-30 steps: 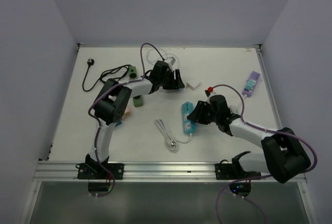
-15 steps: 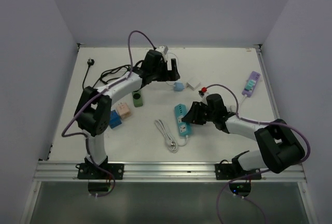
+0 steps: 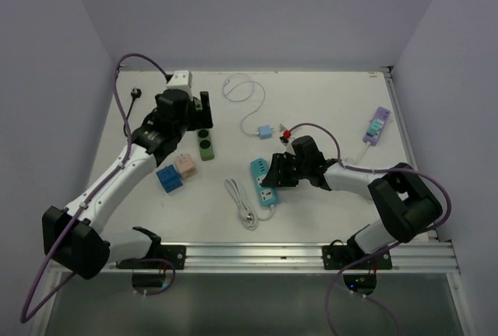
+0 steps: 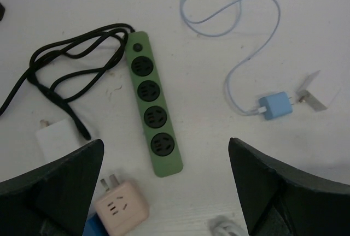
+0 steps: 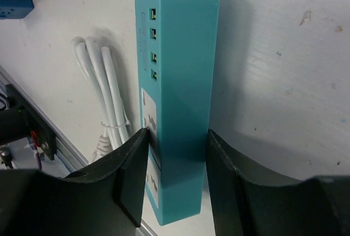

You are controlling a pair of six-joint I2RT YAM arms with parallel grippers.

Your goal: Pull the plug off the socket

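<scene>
The teal power strip (image 3: 263, 183) lies on the table, and my right gripper (image 3: 272, 173) is shut on its sides; the right wrist view shows both fingers pressed against its body (image 5: 180, 55), gripper (image 5: 176, 162). No plug sits in its visible sockets. The light blue plug (image 3: 265, 131) with its thin white cable lies loose on the table, apart from the strip; it also shows in the left wrist view (image 4: 273, 106). My left gripper (image 3: 200, 114) is open and empty, hovering above the green power strip (image 4: 153, 118), gripper (image 4: 164, 192).
A black cable (image 4: 71, 55) and a white charger (image 4: 57, 140) lie left of the green strip. A pink adapter (image 3: 185, 165) and a blue cube (image 3: 167, 178) sit below it. A bundled white cable (image 3: 237, 200) lies beside the teal strip. A purple strip (image 3: 375, 126) is at the far right.
My left arm swung left from the middle back, leaving the blue plug on the table, and now hovers over the green strip. My right gripper slid the teal strip a little left.
</scene>
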